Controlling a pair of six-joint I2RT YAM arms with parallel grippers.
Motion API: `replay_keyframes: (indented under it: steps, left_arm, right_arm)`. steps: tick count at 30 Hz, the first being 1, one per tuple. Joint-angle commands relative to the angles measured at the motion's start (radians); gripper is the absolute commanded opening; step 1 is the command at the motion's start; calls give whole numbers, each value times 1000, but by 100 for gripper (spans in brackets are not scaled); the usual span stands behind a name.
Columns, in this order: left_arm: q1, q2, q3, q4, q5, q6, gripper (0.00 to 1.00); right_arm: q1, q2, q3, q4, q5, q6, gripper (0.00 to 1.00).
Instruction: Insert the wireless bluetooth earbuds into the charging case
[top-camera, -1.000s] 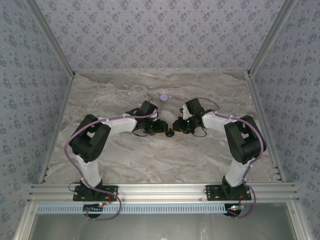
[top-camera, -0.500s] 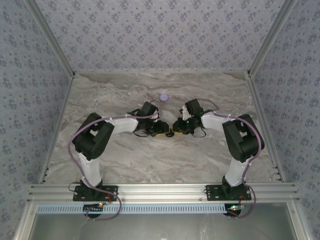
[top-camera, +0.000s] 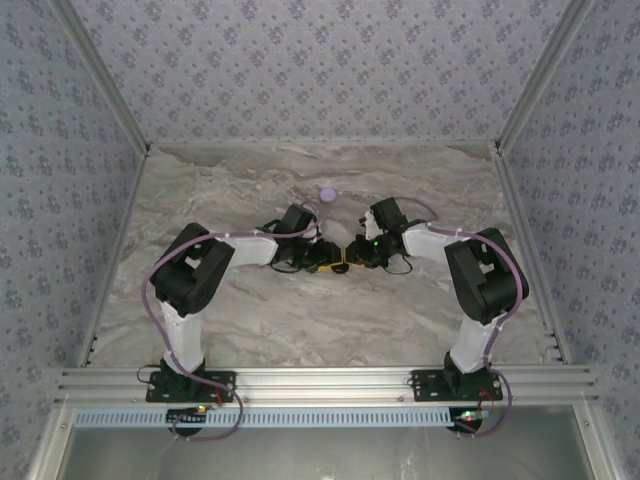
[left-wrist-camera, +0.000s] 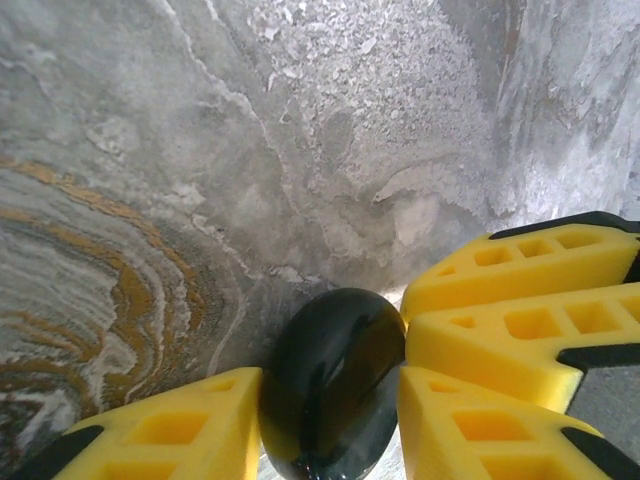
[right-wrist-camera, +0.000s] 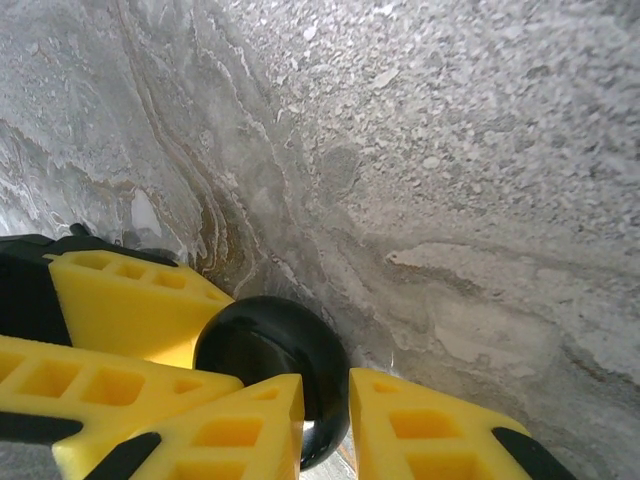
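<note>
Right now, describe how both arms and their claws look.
The left arm and right arm have white links, bulky black joint housings and a looping lilac cable each. A small green light glows by the right wrist. The left claw and right claw have yellow plastic fingers with rectangular cut-outs and black edging.

The left gripper and right gripper meet tip to tip mid-table around the black charging case, blocking any way between them. A round lilac object stands apart just behind, open above. Bare marble table lies free in front and on both sides, out to the walls.
</note>
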Motion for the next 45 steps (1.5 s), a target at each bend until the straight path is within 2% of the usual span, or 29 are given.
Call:
replay_keyframes:
  steps: [1, 15, 22, 30, 36, 45]
  left_arm:
    - [2, 6, -4, 54, 42, -30, 38]
    - [9, -6, -23, 103, 50, -70, 29]
    - [14, -25, -32, 88, 31, -58, 18]
    - [45, -85, -41, 97, 37, -27, 20]
    - [91, -187, -41, 133, 79, 7, 21]
    - [167, -346, -4, 177, 160, 72, 21]
  right_arm:
    - [-2, 27, -19, 6, -10, 18, 20]
    - [-10, 16, -34, 20, -16, 32, 20]
    - [-29, -41, -53, 15, 7, 33, 21]
    - [-81, -154, -76, 5, -11, 9, 24]
    - [-130, -255, -58, -4, -81, -32, 27]
    - [-211, -383, 10, 41, -305, -67, 38]
